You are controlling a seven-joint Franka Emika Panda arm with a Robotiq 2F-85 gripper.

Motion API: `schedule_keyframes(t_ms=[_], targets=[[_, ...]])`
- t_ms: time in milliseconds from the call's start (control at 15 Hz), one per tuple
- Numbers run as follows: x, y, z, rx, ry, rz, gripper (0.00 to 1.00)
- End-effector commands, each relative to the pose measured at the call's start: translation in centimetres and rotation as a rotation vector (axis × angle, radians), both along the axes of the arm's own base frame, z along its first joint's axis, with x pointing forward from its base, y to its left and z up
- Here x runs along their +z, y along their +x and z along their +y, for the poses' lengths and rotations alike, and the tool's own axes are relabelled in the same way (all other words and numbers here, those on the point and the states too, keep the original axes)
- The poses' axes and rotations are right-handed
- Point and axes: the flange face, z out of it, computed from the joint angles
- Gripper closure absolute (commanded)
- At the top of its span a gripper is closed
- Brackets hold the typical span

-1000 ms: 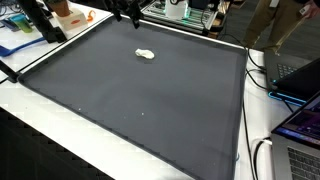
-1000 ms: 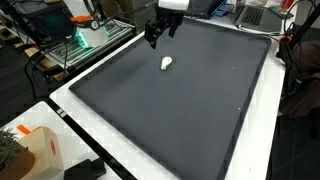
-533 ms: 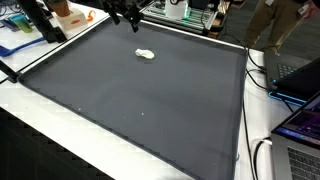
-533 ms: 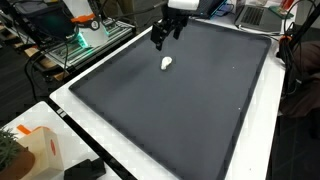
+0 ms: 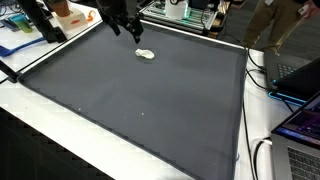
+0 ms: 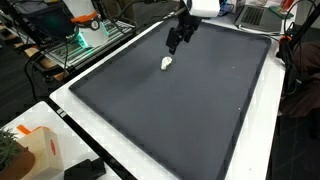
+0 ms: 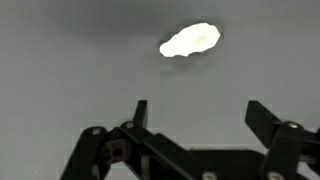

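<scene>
Since the earlier frames the black two-fingered gripper (image 5: 136, 35) has swung over the far part of the mat and dropped lower, ending closer to the small white crumpled lump (image 5: 146, 55) than it was a second ago. In an exterior view the gripper (image 6: 173, 46) now hangs just beyond the lump (image 6: 166, 63) and a little to its other side, where before it stood off toward the mat's edge. The lump itself has not shifted, and the jaws are as wide apart as they were, with nothing between them. In the wrist view the gripper (image 7: 200, 112) shows two dark fingers (image 7: 140, 112) spread well apart at the bottom of the picture, and the lump (image 7: 190, 40) lies ahead of them on the surface, not touched. That lump is an elongated, uneven blob, brighter than anything around it and so washed out in the wrist view that no texture or fold can be made out; what it is made of cannot be told. It rests flat on the large dark grey mat (image 5: 140, 110), near the far edge and well clear of the mat's corners, in both exterior views. The mat (image 6: 170, 110) covers most of a white tabletop (image 6: 100, 130), whose bare border shows along the near side.
</scene>
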Motion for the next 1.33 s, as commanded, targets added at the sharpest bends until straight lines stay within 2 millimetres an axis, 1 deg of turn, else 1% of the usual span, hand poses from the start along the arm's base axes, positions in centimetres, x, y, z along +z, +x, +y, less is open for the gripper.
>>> schedule_keyframes(t_ms=[0,133,333,733,933,1267], targets=[[-0.1,0.2,-0.1,0.001,0.000,0.002,0.00],[-0.2,0.3,-0.2,0.002,0.000,0.003,0.00],[-0.9,0.8,-0.4,0.000,-0.003,0.058,0.00],[-3.5,2.1,-0.3,-0.037,-0.012,0.192,0.00],[-4.9,2.9,-0.1,-0.039,0.010,0.258,0.00],[-6.6,4.4,-0.2,-0.059,0.020,0.348,0.00]])
